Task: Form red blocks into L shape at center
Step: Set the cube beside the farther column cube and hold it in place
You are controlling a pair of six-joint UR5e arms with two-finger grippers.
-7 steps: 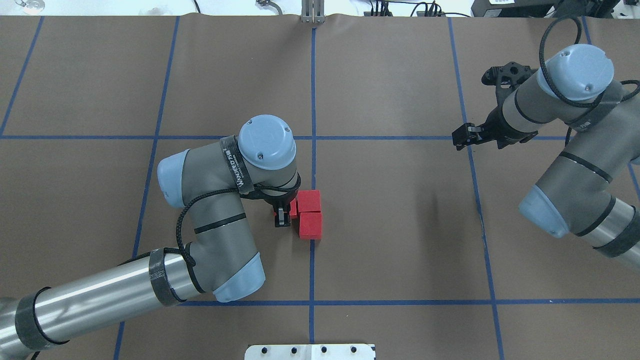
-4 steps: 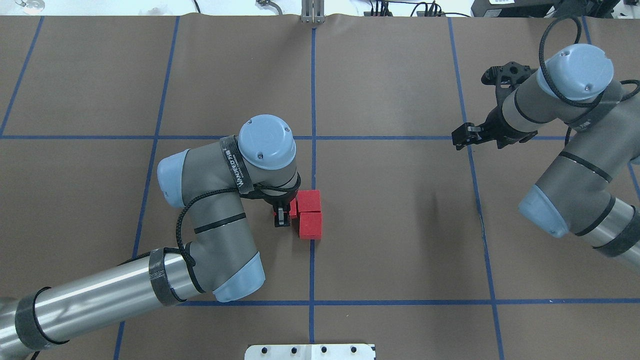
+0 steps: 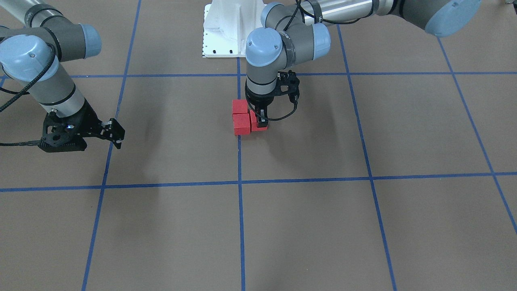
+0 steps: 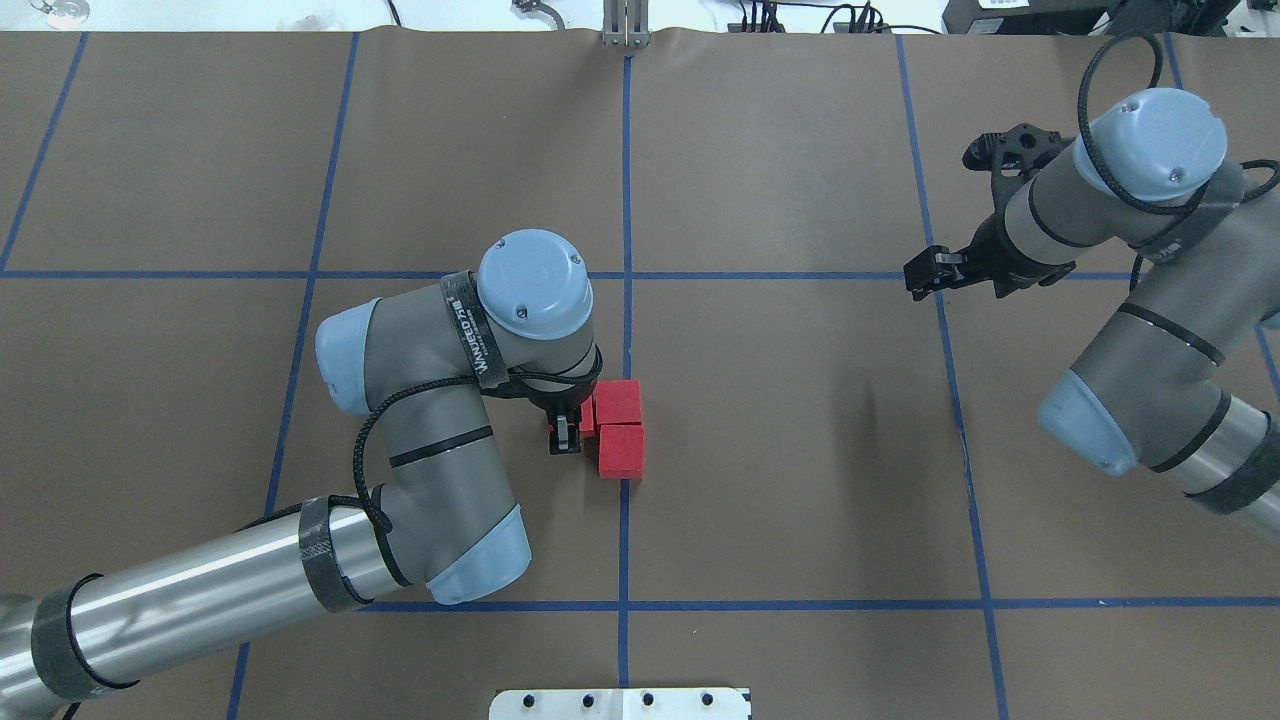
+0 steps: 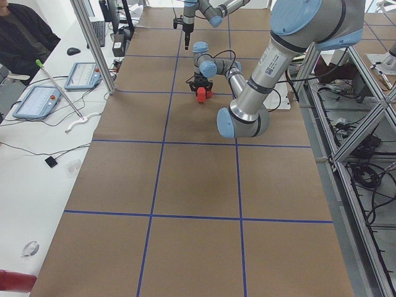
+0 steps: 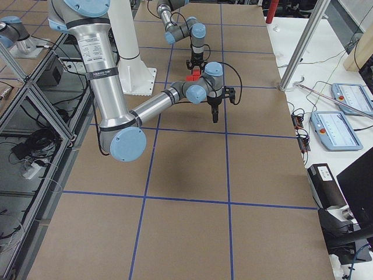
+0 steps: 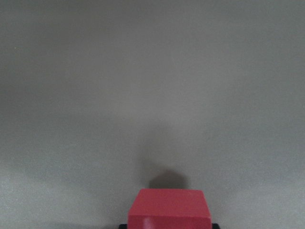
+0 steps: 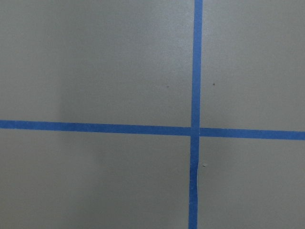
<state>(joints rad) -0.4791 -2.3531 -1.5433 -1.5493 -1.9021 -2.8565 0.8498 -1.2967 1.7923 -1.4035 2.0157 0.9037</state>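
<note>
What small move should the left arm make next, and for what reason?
Probably open the left gripper and release. The red block it holds sits beside the two other red blocks on the centre line, completing an L. Whether it touches the surface, I cannot tell.

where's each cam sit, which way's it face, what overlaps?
Front-facing: across the table, facing the robot, steeply down; white base top, left gripper centre, right gripper left.
Overhead: behind the robot, looking forward and down; both arms.
Exterior left: table's end; left arm near.
Exterior right: opposite end; right arm near.
Left wrist: down at bare surface; held red block.
Right wrist: down at a tape crossing; no robot parts.
Shared: front-facing and overhead both show red blocks on the centre line.
</note>
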